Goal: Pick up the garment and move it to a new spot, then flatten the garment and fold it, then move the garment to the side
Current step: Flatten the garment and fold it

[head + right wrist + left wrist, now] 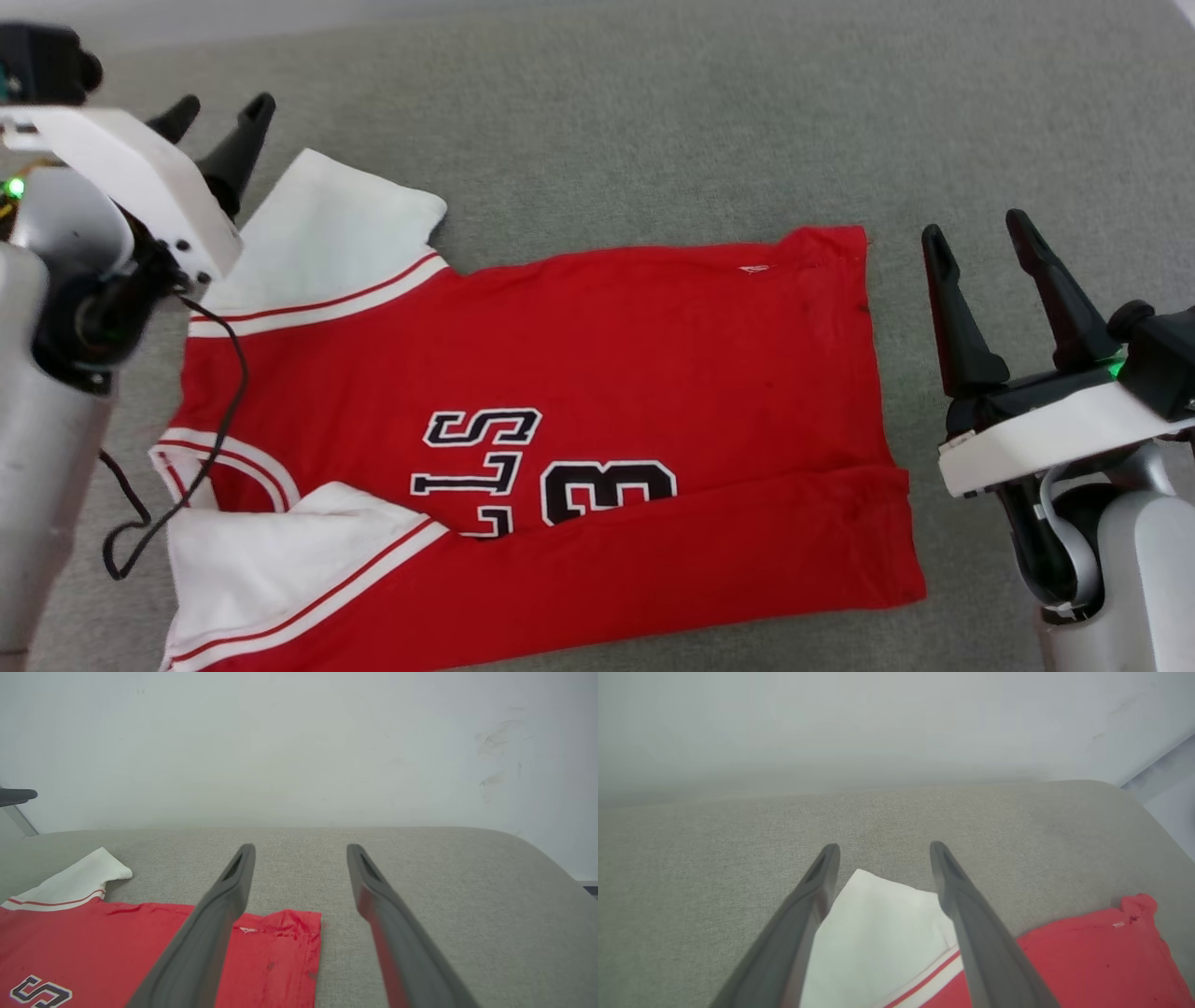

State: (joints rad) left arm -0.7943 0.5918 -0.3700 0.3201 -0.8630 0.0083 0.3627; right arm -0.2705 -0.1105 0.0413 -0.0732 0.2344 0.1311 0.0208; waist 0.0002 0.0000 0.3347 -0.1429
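Grey cushion (653, 112) bears the garment (607, 355); left tool (224, 103) and right tool (976, 227) gape wide, gripping nothing

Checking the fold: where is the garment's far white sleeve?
Head view, upper left: the sleeve lies on the grey cushion, just right of the open left gripper.

The arms (47, 485) are silver-grey tubes with white wrist plates (131, 177) and long tapered black fingers (952, 308). A thin black cable (243, 369) loops off the left one; green lights (14, 189) glow.
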